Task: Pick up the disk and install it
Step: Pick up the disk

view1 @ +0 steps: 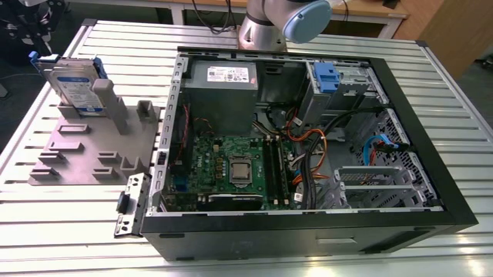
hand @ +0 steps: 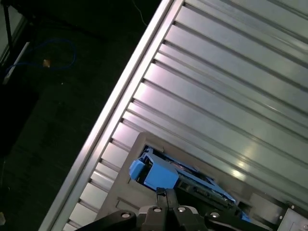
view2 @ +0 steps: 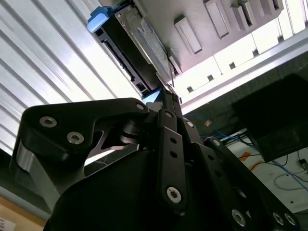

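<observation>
The ribbed aluminium bench [view1: 77, 231] carries an open black computer case [view1: 308, 231]. Beside it, near a bench corner, a grey slotted plastic stand [view1: 69, 156] holds the silver, blue-framed disk [view1: 77, 86] upright. The black end effector [hand: 161, 192] hovers close by, pinched narrow, empty.

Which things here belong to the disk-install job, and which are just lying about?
Job:
- disk, upright in the grey holder
- claw, shut, close to the disk
- open computer case

Just there:
- power-supply box
- motherboard
- slatted table
</observation>
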### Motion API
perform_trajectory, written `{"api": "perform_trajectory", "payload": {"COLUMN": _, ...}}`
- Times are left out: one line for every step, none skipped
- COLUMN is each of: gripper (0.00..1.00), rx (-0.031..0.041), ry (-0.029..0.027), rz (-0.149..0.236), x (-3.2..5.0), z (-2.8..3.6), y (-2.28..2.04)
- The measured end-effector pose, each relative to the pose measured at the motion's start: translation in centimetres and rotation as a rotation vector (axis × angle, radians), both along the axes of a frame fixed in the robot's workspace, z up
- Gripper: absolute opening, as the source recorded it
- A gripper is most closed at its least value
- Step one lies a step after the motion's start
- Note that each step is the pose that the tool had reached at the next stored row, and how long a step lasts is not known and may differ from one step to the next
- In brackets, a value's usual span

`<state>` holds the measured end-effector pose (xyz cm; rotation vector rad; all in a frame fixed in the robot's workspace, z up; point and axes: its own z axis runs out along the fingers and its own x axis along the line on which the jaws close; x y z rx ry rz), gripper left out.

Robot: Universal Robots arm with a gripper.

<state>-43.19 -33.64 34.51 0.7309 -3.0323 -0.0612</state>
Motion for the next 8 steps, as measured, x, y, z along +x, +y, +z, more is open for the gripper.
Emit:
{"api": "perform_trajectory", "payload": {"gripper": 0.11, "rx": 0.0, "ry": 0.0, "rz": 0.011, "x": 0.0, "z": 0.0, "y": 0.0}}
{"api": "perform_trajectory", "payload": {"gripper": 0.11, "rx": 0.0, "ry": 0.0, "rz": 0.022, "x": 0.0, "z": 0.0, "y": 0.0}}
{"api": "perform_trajectory", "payload": {"gripper": 0.11, "rx": 0.0, "ry": 0.0, "rz": 0.033, "x": 0.0, "z": 0.0, "y": 0.0}}
{"api": "perform_trajectory", "payload": {"gripper": 0.11, "rx": 0.0, "ry": -0.0001, "rz": 0.043, "x": 0.0, "z": 0.0, "y": 0.0}}
{"api": "perform_trajectory", "payload": {"gripper": 0.11, "rx": 0.0, "ry": 0.0, "rz": 0.053, "x": 0.0, "z": 0.0, "y": 0.0}}
{"api": "perform_trajectory", "payload": {"gripper": 0.11, "rx": 0.0, "ry": 0.0, "rz": 0.063, "x": 0.0, "z": 0.0, "y": 0.0}}
{"api": "perform_trajectory", "payload": {"gripper": 0.11, "rx": 0.0, "ry": 0.0, "rz": 0.072, "x": 0.0, "z": 0.0, "y": 0.0}}
{"api": "perform_trajectory", "payload": {"gripper": 0.11, "rx": 0.0, "ry": -0.0001, "rz": 0.08, "x": 0.0, "z": 0.0, "y": 0.0}}
